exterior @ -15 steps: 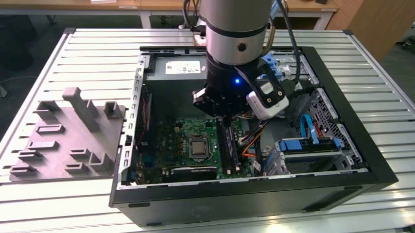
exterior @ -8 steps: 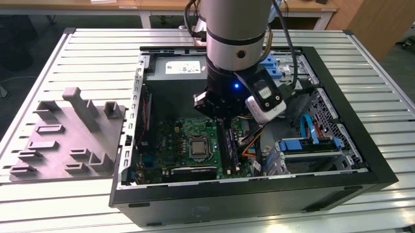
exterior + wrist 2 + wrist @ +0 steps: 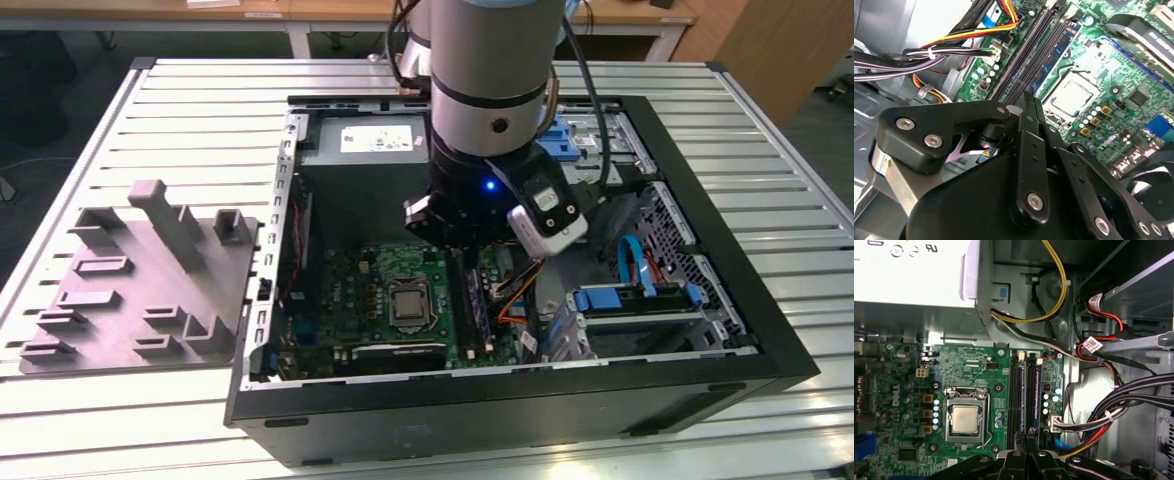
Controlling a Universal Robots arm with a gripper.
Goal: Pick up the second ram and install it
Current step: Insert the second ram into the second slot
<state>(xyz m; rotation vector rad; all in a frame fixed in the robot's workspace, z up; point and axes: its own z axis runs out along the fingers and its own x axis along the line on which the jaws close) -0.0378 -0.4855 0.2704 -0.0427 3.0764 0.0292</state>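
Inside the open computer case (image 3: 534, 405), my gripper (image 3: 461, 250) hangs low over the motherboard's memory slots (image 3: 467, 300). A dark blue ram strip (image 3: 1037, 390) stands seated in a slot beside the long black slots (image 3: 1014, 395). The second wrist view shows its printed blue face (image 3: 1060, 49). I take it for the second ram, though I cannot be sure. In both wrist views the fingertips meet at the near end of the slots, just off the board. The gripper (image 3: 1022, 437) (image 3: 1029, 100) is shut, and nothing shows between the fingers.
A CPU socket (image 3: 965, 420) lies beside the slots, and cable bundles (image 3: 1104, 415) run on the other side. The power supply (image 3: 367, 140) and a drive cage with blue parts (image 3: 641, 300) crowd the case. A grey tray with upright blocks (image 3: 140, 290) stands at the exterior view's left.
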